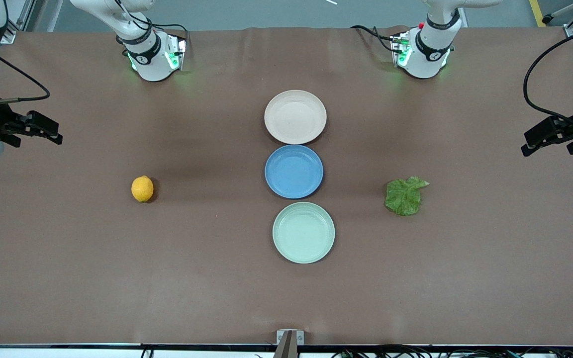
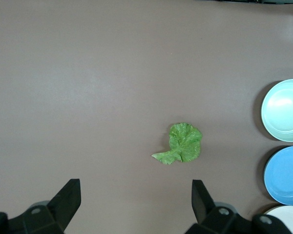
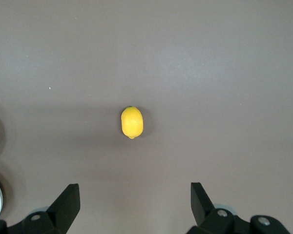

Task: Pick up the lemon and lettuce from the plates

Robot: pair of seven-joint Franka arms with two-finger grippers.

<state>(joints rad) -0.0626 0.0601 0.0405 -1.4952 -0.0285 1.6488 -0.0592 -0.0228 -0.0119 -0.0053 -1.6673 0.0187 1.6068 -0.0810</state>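
on table, lemon (image 1: 142,189): off the plates (image 1: 295,117), firm, rolls; pinch its middle.
lettuce (image 1: 404,197): limp, light; pinch stem.
right gripper (image 3: 132,207), left gripper (image 2: 135,207): both spread wide, waiting high.

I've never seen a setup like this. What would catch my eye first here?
Three empty plates in a row down the middle of the brown table: a beige-pink plate nearest the robots, a blue plate, then a mint plate. A lemon lies on the bare table toward the right arm's end, a lettuce leaf toward the left arm's end. The left gripper and right gripper wait open over the table's ends.
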